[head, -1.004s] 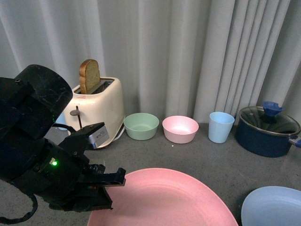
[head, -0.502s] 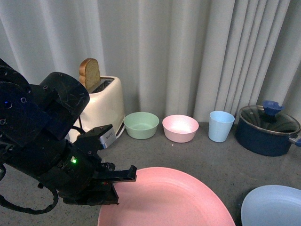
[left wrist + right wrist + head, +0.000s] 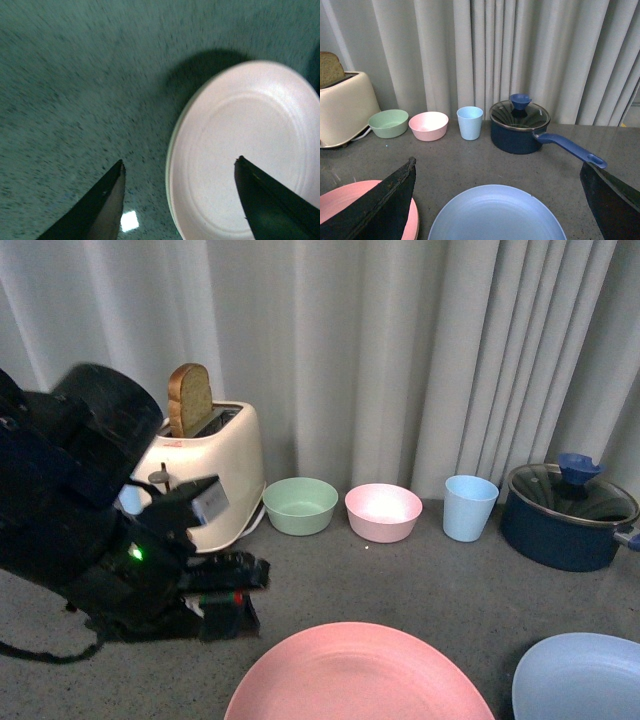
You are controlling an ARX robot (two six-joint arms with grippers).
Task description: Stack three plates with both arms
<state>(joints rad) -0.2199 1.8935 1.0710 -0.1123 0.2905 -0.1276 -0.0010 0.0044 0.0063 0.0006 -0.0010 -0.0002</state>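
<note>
The left gripper [image 3: 179, 162] hangs above the table [image 3: 420, 570] with its jaws spread wide and nothing between them. In the left wrist view the near rim of the pink plate [image 3: 360, 675] lies below the gap, with bare table to one side. In the front view the left arm fills the left side, in front of the toaster [image 3: 215, 475], and the gripper sits just beyond the pink plate's left edge, clear of it.

The right gripper [image 3: 497, 162] is also spread wide and empty. It hovers on the near side of the blue plate [image 3: 497, 215], which lies flat at the front right of the table. The pink plate lies flat at the front centre, near the blue one but apart from it.

Along the curtain [image 3: 400, 350] at the back stand the toaster with a slice of bread [image 3: 190, 400] upright in its slot, a green bowl [image 3: 300, 506], a pink bowl [image 3: 383, 513], a blue cup [image 3: 470, 508] and a dark blue pot [image 3: 565, 525] with a glass lid
</note>
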